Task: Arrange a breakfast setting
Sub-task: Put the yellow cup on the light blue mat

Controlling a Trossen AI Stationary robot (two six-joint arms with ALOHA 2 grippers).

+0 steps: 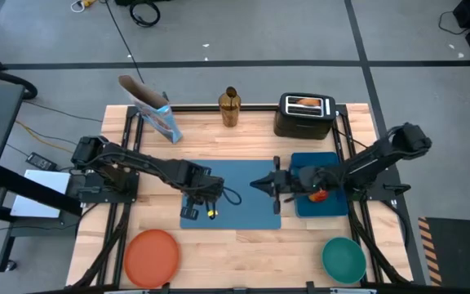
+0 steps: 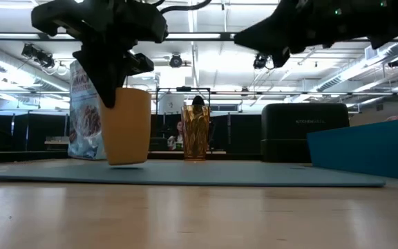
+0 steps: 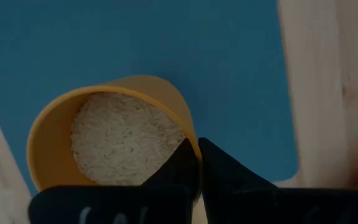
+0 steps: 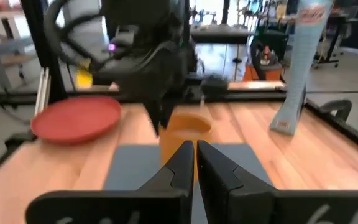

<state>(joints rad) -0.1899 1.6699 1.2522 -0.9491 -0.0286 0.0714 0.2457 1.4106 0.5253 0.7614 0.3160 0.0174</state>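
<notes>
A small orange cup [image 2: 128, 128], filled with white grains, hangs a little above the left part of the blue placemat [image 1: 243, 208]. My left gripper [image 1: 201, 196] is shut on it from above. My right gripper [image 1: 257, 184] hovers shut and empty over the mat's right part, pointing level toward the cup. The orange plate [image 1: 151, 255] sits near the front left and the teal bowl [image 1: 343, 257] near the front right. The cereal box [image 1: 160, 118] stands at the back left. Toast [image 1: 304, 102] sits inside the toaster. My left gripper pinches the cup's rim [image 3: 190, 138] on one side, one finger inside over the grains and one outside against the wall. The fingers point down from above. The cup hangs below them, nearly upright and clear of the placemat.
A black toaster [image 1: 304, 116] and an amber glass [image 1: 229, 108] stand along the back edge. A blue box [image 1: 321, 167] lies right of the mat with a red apple [image 1: 321, 196] on it, under my right arm. Bare wood lies between plate and bowl.
</notes>
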